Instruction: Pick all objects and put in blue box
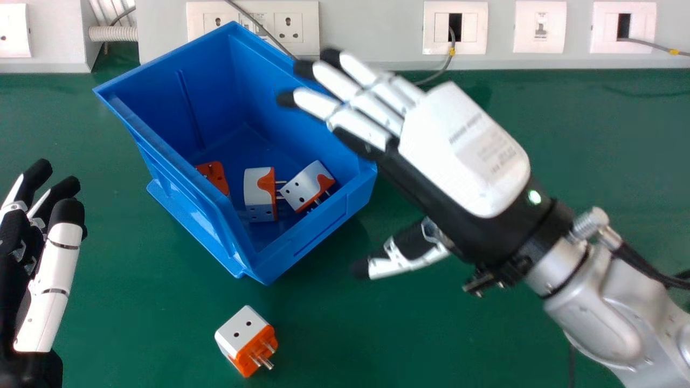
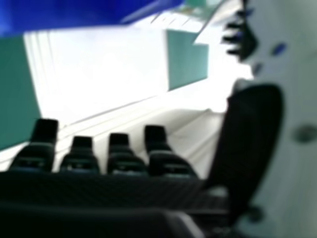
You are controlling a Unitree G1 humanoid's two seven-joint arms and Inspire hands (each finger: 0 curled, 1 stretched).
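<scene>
Three in, one to go

Open blue plastic box holds three white-and-orange plug adapters. Black-and-white right hand: empty, fingers extended. Left hand: head view's left edge. Fourth adapter lies outside, on green tabletop. Judged step: fetching it; next, descend, pinch.

The table has a smooth, dark green top with a slight shine, and its far edge runs along a pale panel. On it, left of the middle and toward the back, a blue box stands upright, open at the top and turned at an angle. A white and orange plug adapter lies nearer the robot, apart from the box, its metal pins pointing toward the robot and slightly right.
</scene>
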